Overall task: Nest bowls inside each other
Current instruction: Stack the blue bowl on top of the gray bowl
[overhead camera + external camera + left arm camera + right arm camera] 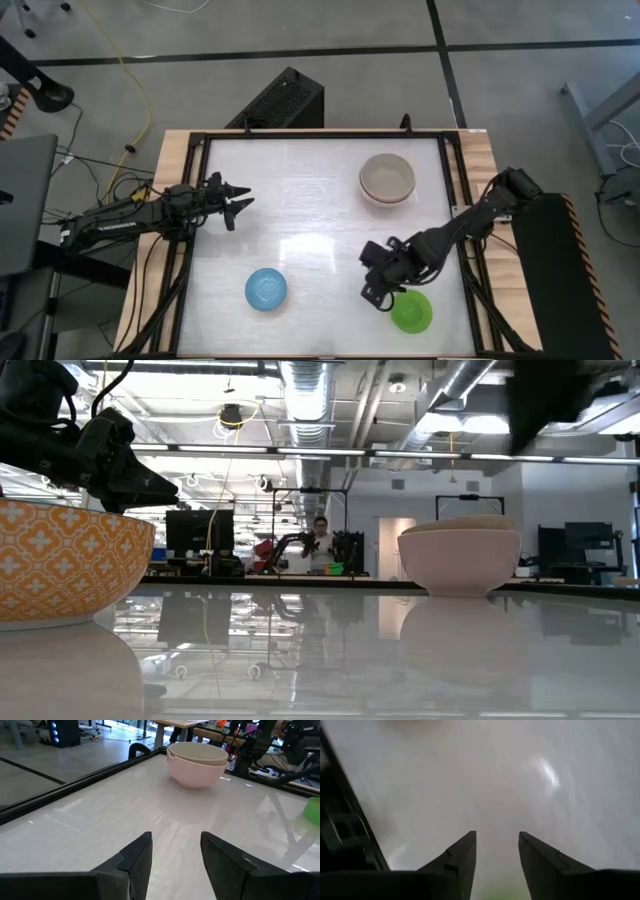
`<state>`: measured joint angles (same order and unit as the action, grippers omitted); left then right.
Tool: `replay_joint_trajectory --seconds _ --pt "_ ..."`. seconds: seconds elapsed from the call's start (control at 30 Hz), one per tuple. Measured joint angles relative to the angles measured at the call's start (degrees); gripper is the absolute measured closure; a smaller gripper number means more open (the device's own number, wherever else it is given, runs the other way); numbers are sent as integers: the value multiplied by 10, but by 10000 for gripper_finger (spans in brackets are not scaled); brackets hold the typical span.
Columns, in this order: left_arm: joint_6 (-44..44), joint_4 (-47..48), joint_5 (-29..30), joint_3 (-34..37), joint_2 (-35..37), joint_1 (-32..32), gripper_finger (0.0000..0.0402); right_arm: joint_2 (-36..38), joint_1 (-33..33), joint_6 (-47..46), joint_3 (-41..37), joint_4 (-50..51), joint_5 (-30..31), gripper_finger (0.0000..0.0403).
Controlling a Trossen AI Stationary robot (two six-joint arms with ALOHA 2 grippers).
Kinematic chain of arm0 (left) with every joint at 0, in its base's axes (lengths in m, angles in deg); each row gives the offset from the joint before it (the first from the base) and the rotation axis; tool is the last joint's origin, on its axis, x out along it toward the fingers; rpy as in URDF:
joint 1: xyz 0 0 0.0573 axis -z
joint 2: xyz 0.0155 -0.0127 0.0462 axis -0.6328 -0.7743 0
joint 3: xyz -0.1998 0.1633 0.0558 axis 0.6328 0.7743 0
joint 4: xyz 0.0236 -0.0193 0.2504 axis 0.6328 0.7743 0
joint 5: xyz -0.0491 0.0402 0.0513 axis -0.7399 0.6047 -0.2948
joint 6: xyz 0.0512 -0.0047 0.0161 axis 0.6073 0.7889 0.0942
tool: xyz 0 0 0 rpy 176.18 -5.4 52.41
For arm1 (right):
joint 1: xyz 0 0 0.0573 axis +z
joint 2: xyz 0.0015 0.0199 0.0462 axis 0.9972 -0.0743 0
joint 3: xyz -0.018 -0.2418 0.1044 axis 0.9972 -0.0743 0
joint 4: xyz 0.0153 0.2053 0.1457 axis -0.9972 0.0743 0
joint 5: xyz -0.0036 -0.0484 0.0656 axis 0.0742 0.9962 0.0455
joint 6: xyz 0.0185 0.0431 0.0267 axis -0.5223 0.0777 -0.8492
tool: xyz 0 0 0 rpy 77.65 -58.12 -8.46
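I have the right gripper with fingers parted and empty, just beside the small bright green plastic bowl by the bench's front right corner, far from the left arm.

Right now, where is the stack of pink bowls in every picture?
High view: the stack of pink bowls sits far right on the table.
Low view: right of centre, a beige bowl peeking from the top.
Left wrist view: ahead of the open left gripper, near the table's black edge.
Right wrist view: not in it.
Shared landmark: the table's black edge.
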<state>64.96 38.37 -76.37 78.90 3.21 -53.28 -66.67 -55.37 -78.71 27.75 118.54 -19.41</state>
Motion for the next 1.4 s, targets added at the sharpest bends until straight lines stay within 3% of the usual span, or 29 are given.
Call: replay_joint_trajectory --seconds 0.1,0.2,0.37,0.5,0.7,0.87,1.0,1.23,1.4 --pt "0 0 0 0 0 0 244 -10 -10 84 0 -92 51 221" --pt "0 0 0 0 0 0 244 -39 -26 229 0 -247 52 210" --pt "-1 0 0 0 0 0 244 -118 -61 439 1 -551 -50 206" --pt "-1 0 0 0 0 0 244 -188 -85 540 12 -673 -123 206" --pt "0 0 0 0 0 0 244 -292 -116 645 137 -570 -207 206" --pt "0 2 0 0 0 0 244 -374 -121 757 308 -339 -225 205" --pt "1 2 0 0 0 0 244 -430 -115 817 445 -166 -204 201" --pt "24 5 4 0 0 0 244 -511 -111 885 574 -80 -186 197" --pt "24 6 4 0 0 0 244 -520 -113 918 584 -69 -185 197"
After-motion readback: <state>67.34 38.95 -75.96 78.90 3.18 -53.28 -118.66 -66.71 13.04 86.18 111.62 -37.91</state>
